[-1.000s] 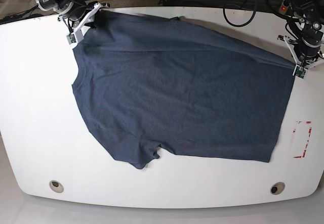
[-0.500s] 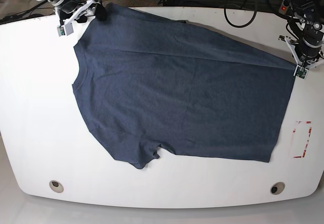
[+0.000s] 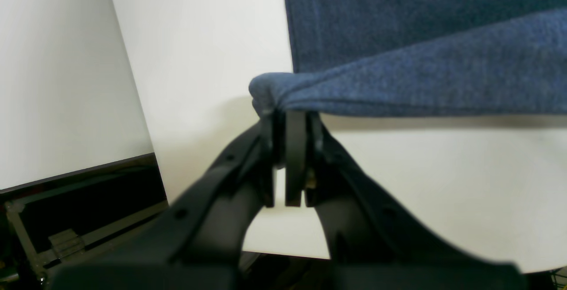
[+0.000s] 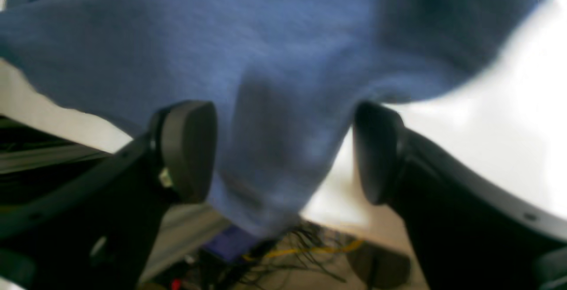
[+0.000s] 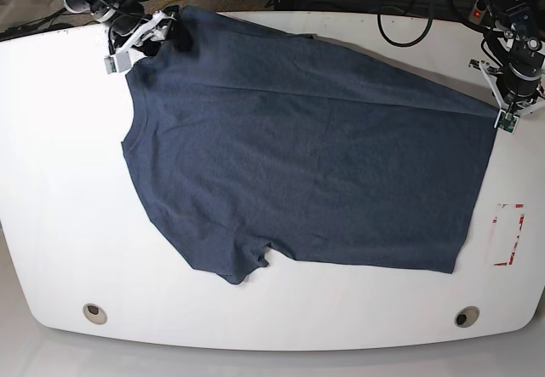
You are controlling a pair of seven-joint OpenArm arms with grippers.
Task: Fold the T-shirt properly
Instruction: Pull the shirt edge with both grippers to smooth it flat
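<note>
Navy T-shirt (image 5: 298, 156) partly on white table (image 5: 60, 190), far edge lifted; left gripper (image 3: 288, 148) pinching hem corner; right gripper (image 4: 283, 148) spread around sleeve.

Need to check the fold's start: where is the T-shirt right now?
In the base view the T-shirt lies spread across the middle of the white table, its far-right corner pinched by the left gripper.

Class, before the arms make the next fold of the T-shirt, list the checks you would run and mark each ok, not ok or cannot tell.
1. Left gripper shut on the T-shirt corner: ok.
2. Right gripper gripping cloth: not ok; jaws open, fabric loose between them.
3. Shirt lying flat: not ok; bunched at the lower sleeve.
4. Shirt fully on the table: not ok; lifted at the far edge.
5. Lettering side up: cannot tell.
</note>
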